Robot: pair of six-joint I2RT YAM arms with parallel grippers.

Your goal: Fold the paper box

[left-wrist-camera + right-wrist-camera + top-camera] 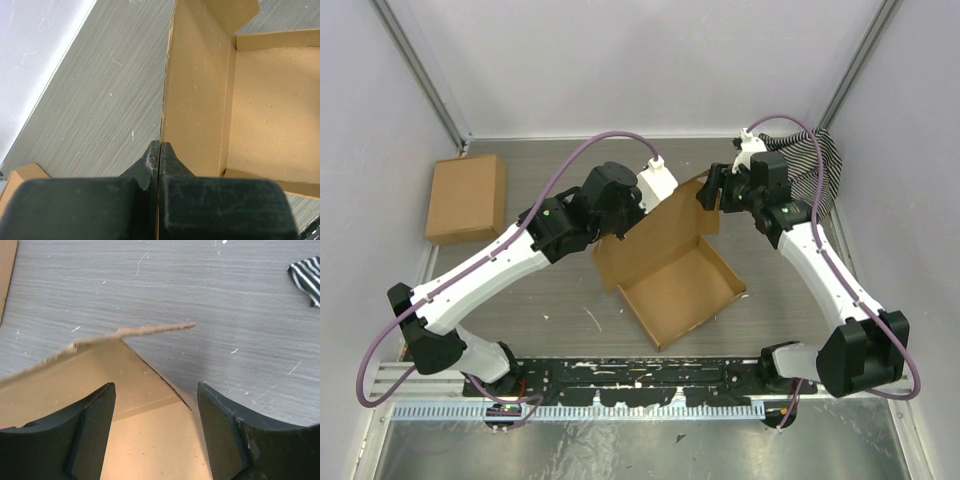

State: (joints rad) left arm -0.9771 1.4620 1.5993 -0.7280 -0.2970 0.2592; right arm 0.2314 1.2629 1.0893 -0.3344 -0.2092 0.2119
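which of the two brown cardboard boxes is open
The paper box in the middle: its tray lies open with a flap raised. The other cardboard box, far left, is closed up.

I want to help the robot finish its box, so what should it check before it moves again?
1. Left claw gripping the lid: ok, shut on its edge.
2. Right claw ready to grab: ok, open, with the lid's edge in front of it, not gripped.
3. Box walls up: ok, the tray walls in view stand.
4. Cloth out of the way: ok, it lies apart from the box.
5. Lid creased well at its hinge: cannot tell.
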